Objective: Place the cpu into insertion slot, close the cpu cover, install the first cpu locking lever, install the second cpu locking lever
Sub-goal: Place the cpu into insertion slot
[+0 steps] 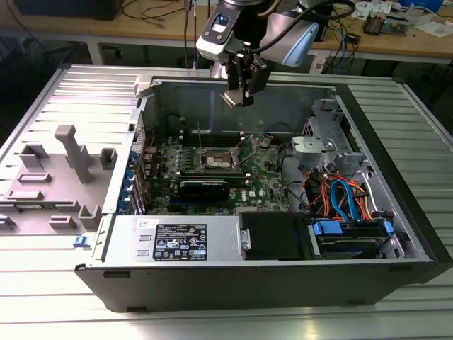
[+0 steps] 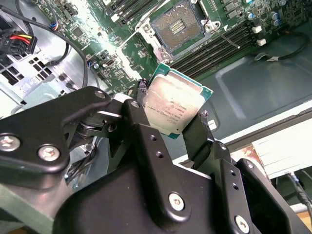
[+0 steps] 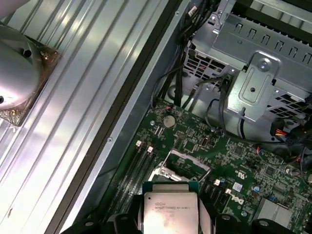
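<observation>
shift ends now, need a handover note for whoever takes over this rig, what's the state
Gripper: shut on the cpu, held in the air above the open computer case.
Insertion slot: bare, contact field exposed, no chip in it.
Done: the cpu is in the grip, nothing more.
Left: the task steps after the pick; the cpu is not yet seated.

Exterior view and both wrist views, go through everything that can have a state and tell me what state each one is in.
cpu: gripped, held in the air above the motherboard, not seated.
gripper: jaws shut on the cpu's edges.
insertion slot: empty, contact field exposed.
cpu cover: looks swung up, not closed.
computer case: lying on its side, side panel off, inside exposed.
</observation>
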`<state>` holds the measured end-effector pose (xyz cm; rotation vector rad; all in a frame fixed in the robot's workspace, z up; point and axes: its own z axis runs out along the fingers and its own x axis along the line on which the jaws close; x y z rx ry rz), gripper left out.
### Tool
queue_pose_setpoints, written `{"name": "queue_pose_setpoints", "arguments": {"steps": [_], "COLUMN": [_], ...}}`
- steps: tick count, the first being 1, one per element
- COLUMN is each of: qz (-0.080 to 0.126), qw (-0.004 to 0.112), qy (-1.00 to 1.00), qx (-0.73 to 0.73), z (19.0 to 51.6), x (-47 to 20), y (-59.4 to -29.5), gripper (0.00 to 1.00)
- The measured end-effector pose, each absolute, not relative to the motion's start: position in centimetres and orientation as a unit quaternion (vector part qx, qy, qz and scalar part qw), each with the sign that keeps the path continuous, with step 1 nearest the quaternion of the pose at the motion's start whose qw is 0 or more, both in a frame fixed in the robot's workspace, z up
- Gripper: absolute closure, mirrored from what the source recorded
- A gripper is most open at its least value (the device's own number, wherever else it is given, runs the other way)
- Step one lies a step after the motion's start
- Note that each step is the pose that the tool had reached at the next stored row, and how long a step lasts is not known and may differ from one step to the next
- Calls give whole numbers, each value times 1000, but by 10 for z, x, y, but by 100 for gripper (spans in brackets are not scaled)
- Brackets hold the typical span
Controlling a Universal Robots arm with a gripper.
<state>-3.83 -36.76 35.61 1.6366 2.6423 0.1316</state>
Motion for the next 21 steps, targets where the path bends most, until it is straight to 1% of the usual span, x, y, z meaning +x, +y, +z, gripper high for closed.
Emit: {"name": "queue_pose_setpoints", "arguments": {"steps": [7,21], "qz": [42,42], "qw": [17,17], "qy": [833,832], "qx": [552,553], "z": [353,353], "x": [-38,-38], "y": [-368,-368], "gripper": [45,45]}}
